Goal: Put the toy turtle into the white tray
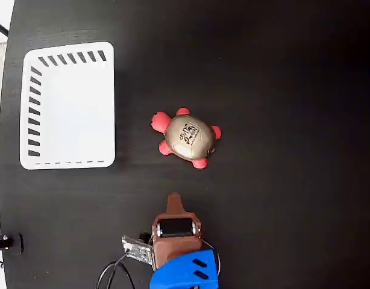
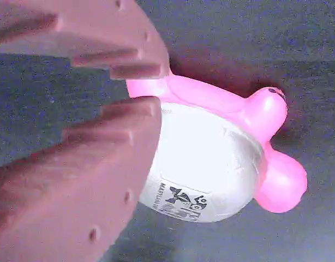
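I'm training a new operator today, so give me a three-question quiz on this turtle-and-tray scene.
1. True or false: the toy turtle lies inside the white tray.
2. In the fixed view, the tray lies to the turtle's: A) left B) right C) below.
3. Is the gripper touching the turtle in the fixed view?

Key: 1. False, it rests on the black table. 2. A. 3. No, bare table separates them.

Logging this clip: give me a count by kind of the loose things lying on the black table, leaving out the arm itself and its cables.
Toy turtle: 1, on the bare table, near the middle of the fixed view.
White tray: 1, at the left, nothing in it.
Total: 2.
The hand sits short of the turtle and holds nothing.
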